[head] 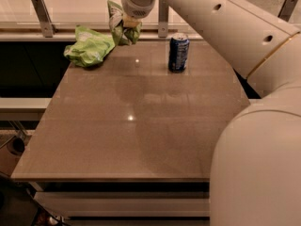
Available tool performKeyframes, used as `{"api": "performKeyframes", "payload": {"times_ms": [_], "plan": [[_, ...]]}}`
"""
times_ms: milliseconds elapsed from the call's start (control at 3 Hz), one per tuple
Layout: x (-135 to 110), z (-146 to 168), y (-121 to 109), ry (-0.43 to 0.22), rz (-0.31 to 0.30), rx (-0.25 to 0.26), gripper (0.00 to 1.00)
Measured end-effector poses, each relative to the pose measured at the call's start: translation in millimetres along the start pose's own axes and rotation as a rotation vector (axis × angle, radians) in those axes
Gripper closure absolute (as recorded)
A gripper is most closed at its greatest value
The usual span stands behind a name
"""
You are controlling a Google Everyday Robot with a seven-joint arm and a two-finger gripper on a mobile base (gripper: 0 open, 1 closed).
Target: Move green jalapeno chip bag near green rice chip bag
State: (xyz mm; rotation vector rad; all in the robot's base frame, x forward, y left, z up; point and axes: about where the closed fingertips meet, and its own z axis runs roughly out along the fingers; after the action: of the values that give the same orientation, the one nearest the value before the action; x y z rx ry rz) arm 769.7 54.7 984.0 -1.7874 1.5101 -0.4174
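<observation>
The green jalapeno chip bag [118, 25], mid-green with white patches, hangs crumpled in my gripper [128, 23] above the table's far edge. The gripper is shut on it and holds it clear of the tabletop. The green rice chip bag [89, 47], bright lime green, lies on the table at the far left, just left of and below the held bag. The two bags are very close, nearly touching in this view.
A blue soda can [178, 53] stands upright at the far middle of the brown table [136, 126], right of the gripper. My white arm [244, 79] fills the right side. A metal railing with posts [42, 15] runs behind the table.
</observation>
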Motion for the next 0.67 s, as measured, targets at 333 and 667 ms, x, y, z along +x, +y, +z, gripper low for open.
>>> {"api": "performKeyframes", "payload": {"times_ms": [333, 667], "plan": [[-0.2, 3.4, -0.1, -0.002, 0.001, 0.0, 1.0], [-1.1, 5.6, 1.3, -0.002, 0.0, -0.004, 0.82]]}}
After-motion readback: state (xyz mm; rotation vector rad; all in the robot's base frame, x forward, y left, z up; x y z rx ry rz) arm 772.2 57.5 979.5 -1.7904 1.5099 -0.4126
